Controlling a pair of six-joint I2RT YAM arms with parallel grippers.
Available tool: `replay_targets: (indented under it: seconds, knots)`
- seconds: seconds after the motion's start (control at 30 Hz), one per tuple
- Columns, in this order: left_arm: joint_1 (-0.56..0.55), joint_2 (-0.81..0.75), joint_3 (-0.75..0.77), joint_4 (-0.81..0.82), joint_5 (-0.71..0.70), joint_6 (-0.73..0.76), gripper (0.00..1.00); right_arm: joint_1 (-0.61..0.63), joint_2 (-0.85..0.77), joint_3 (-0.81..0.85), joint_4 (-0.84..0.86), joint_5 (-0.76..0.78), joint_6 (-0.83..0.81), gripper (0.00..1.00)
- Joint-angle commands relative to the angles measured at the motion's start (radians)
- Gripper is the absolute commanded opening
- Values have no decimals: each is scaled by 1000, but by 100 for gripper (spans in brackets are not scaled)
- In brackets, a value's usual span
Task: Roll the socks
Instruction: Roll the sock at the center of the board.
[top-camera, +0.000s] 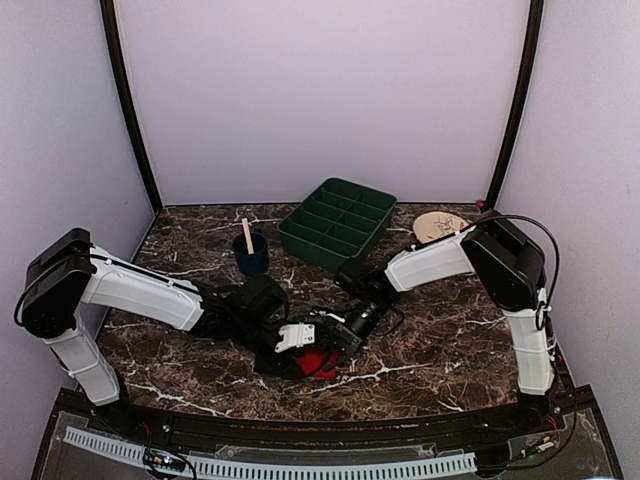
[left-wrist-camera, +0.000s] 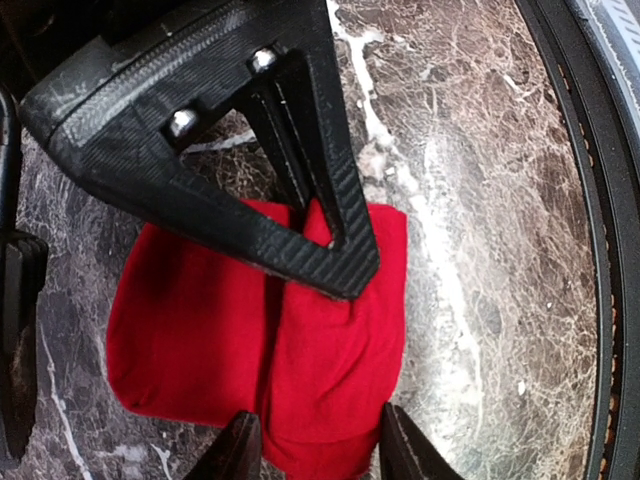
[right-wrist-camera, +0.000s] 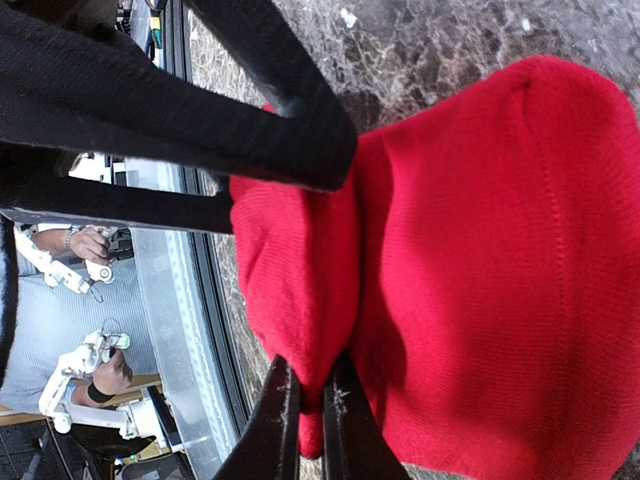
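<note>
1. The red sock (top-camera: 318, 362) lies bunched on the marbled bench (top-camera: 450, 330), near its front edge, between the two arms.
2. The right jaws are clenched on a fold of the red sock, with fabric pinched tight between them.
3. The left jaws straddle a bulge at the sock's opposite edge, still part open and not yet grasping it.
4. Farther back stand a green tray (top-camera: 340, 222), a dark cup (top-camera: 251, 258) holding a wooden stick (top-camera: 246, 235), and a round wooden disc (top-camera: 438, 226).
</note>
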Motion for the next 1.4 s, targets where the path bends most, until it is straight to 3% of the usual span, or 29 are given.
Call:
replay_targets:
  seconds: [0.0,0.23,0.63,0.73,0.83,0.93,1.37]
  knots:
    - [-3,11,22,15,-4,26,43,-7,19,28,-17,-21,-13,0]
    - [-3,51,51,-25,12,44,39,-8,27,35,-23,-27,-15,0]
    - [-3,98,101,-112,54,67,11,-21,28,34,-25,-16,-9,0]
    - [1,106,110,-137,70,70,7,-27,16,20,-9,-5,8,8]
    - [12,119,129,-174,105,68,6,-34,-5,-2,19,5,29,22]
    - [26,127,141,-200,134,63,5,-44,-28,-34,64,-3,57,28]
    - [84,155,200,-282,225,35,4,-82,-120,-160,192,16,143,34]
